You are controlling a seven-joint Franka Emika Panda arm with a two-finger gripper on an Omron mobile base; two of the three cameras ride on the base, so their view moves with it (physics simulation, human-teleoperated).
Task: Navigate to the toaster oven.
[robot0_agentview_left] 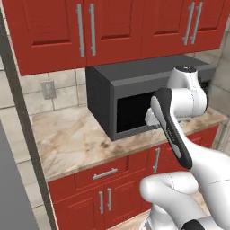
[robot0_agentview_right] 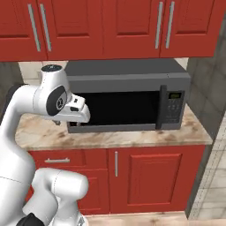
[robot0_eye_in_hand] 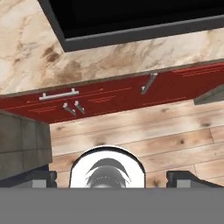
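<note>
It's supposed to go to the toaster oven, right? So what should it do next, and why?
Probably keep driving, likely turning the base to look elsewhere along the kitchen. What stands ahead on the marble counter is the dark grey microwave with a black cavity and keypad, not a toaster oven. The hand hangs over the wooden floor, holding nothing.

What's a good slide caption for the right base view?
Robot arm facing a dark grey microwave on a marble counter, red cabinets above and below.
</note>
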